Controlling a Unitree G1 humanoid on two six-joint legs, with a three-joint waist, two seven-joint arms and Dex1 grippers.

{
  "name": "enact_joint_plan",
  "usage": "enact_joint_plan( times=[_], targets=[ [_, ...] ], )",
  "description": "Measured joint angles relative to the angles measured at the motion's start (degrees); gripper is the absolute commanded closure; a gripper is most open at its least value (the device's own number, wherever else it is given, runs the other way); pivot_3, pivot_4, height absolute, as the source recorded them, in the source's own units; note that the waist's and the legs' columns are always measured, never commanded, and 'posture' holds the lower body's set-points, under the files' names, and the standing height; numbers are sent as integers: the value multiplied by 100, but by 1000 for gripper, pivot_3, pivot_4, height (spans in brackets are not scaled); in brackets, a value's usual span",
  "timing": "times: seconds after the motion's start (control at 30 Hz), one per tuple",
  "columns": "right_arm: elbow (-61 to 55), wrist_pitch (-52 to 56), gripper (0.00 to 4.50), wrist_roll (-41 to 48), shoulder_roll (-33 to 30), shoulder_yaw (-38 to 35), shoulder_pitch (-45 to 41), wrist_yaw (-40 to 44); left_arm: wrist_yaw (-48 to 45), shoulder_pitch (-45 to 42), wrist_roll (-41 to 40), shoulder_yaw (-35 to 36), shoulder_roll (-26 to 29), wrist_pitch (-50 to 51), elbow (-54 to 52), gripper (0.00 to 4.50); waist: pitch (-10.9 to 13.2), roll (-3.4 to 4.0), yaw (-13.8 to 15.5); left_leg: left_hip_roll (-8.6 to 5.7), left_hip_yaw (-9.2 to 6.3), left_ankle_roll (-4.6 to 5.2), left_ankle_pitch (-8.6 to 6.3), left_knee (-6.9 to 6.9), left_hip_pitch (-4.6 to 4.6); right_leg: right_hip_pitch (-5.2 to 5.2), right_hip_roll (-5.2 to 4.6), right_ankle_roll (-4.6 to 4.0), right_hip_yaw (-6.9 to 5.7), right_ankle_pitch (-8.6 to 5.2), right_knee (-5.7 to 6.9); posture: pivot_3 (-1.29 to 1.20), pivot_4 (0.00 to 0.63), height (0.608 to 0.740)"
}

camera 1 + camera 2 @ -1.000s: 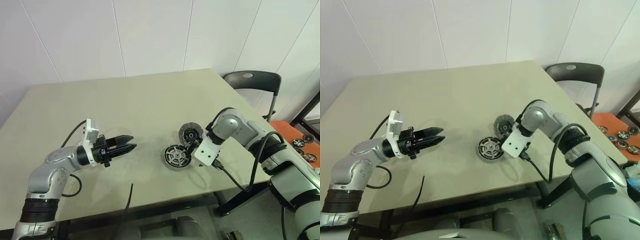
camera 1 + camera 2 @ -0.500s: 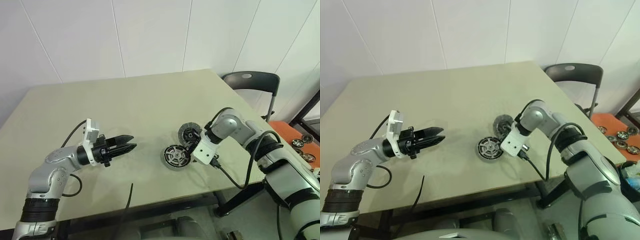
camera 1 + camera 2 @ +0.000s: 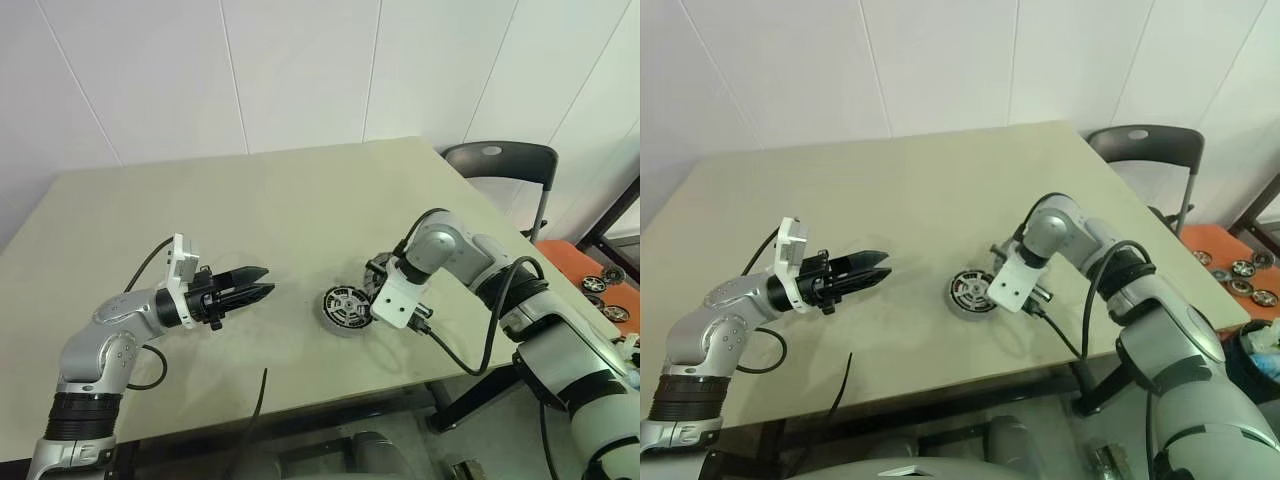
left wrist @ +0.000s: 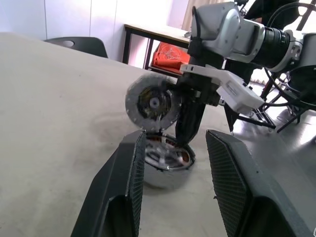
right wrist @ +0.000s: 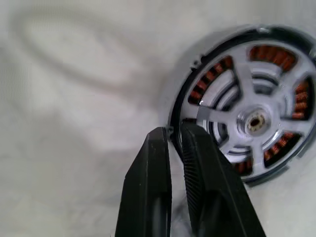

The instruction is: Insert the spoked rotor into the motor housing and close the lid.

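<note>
Right gripper [image 4: 190, 129] pinches the lid [image 4: 152, 102] up on edge over the motor housing [image 5: 247, 118], where the spoked rotor [image 5: 254, 122] already sits, so closing is left.

I see a beige table [image 3: 250, 210] against a white panelled wall [image 3: 300, 70]. A dark chair [image 3: 500, 165] stands at its far right corner, near an orange tray [image 3: 590, 275] of round parts.
</note>
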Motion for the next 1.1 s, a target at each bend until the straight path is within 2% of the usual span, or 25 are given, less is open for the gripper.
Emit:
enact_joint_plan(
  times=[0.47,0.63,0.77,0.87,1.1],
  targets=[
    [-1011,952,4419,81,-14,26,59,220,0,-56,27,-5,-41,-73,43,2412,11,3,30,-7,0,1,-1,-3,-13,-1,-14,-4,-4,3,-18,0,0,740],
    [-1255,1179,4419,380,-968,625,-202,333,-8,-88,53,-12,-77,-99,112,2412,20,11,132,-10,4,1,-1,-3,-15,4,-16,0,-4,-1,-39,0,0,740],
    [-1385,1350,4419,613,-1292,948,-271,353,-16,-123,105,-50,-134,-112,172,2412,21,11,141,-8,8,3,-2,-13,-16,6,-13,4,-7,-3,-51,0,0,740],
    [-1553,1653,4419,770,-1231,1175,-274,357,-19,-219,118,-133,-165,-118,194,2412,21,12,136,-5,8,3,-2,-27,-15,1,-10,-2,-7,2,-56,0,0,740],
    [-1226,3352,4419,805,-285,1254,-409,360,-22,-202,121,-151,-159,-144,207,2412,18,7,123,1,2,2,-2,-37,-7,-1,-4,-16,-7,11,-53,0,0,740]
  ],
)
